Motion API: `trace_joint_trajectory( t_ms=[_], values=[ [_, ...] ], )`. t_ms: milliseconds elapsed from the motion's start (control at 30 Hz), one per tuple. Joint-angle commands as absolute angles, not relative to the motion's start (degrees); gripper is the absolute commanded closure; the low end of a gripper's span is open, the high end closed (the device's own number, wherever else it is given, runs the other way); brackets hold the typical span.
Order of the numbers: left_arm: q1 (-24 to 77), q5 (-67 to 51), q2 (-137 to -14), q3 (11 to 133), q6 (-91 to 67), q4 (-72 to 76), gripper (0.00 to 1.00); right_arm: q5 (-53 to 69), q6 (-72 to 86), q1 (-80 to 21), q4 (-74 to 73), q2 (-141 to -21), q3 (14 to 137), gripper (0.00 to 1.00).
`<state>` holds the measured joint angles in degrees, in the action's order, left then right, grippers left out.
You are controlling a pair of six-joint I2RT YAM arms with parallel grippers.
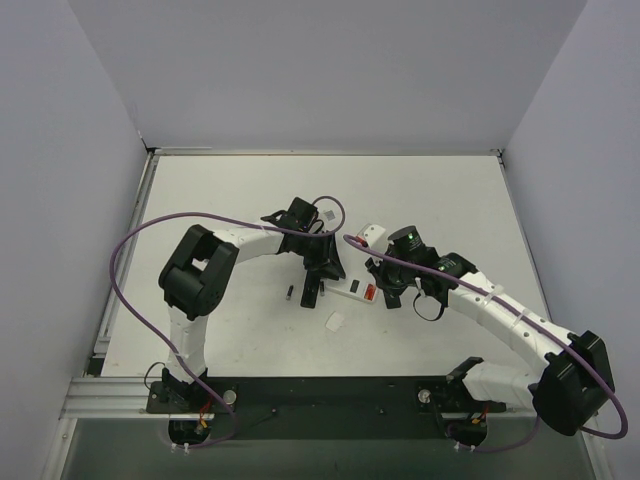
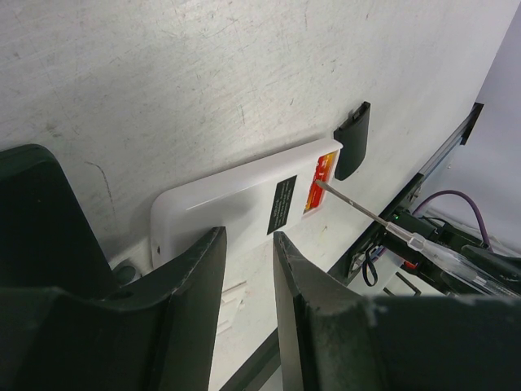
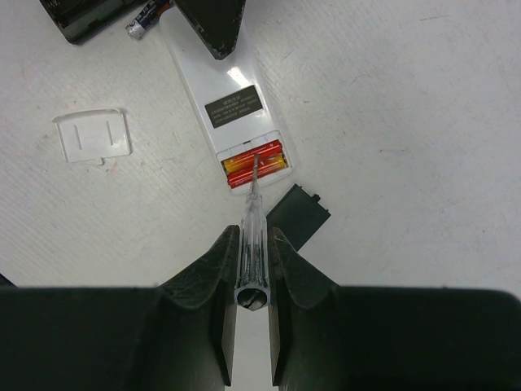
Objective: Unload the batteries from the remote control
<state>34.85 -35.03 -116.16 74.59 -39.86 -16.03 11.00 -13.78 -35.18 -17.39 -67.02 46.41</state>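
Note:
The white remote control [image 3: 220, 81] lies face down with its battery bay uncovered. Two red-and-yellow batteries [image 3: 254, 163] sit side by side in that bay. My right gripper [image 3: 253, 236] is shut on a clear-handled screwdriver [image 3: 252, 216], whose metal tip rests between the batteries [image 2: 319, 183]. My left gripper [image 2: 248, 236] stands partly open over the remote's [image 2: 236, 195] other end. One of its fingers [image 3: 212, 24] is on top of that end, and nothing is held between its jaws. In the top view the grippers are apart, near opposite ends of the remote [image 1: 352, 287].
A black battery cover [image 3: 299, 213] lies right beside the bay. A white cover [image 3: 91, 134] lies in front of the white remote. Past the left gripper a black remote [image 3: 81, 16] lies with a loose dark battery [image 3: 142, 22] next to it. A small white square [image 1: 327, 215] lies farther back.

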Motion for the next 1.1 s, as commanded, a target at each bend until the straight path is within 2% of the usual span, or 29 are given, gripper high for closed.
trace_joint_trajectory(
  t_ms=[0,633,1067],
  values=[
    [35.1,-35.3,-116.3,74.2,-39.4,-14.5,0.60,11.3,-15.3,-34.7,-20.4,-65.8,48.1,1.00],
    [35.1,-35.9,-116.0,74.3,-39.4,-14.9,0.60,11.2,-16.4,-34.7,-21.7,-65.6,47.5,1.00],
    [35.1,-36.3,-116.5,72.2,-40.7,-12.8,0.60,9.6,-11.4,-36.0,-15.0,-68.2,41.7,1.00]
  ],
)
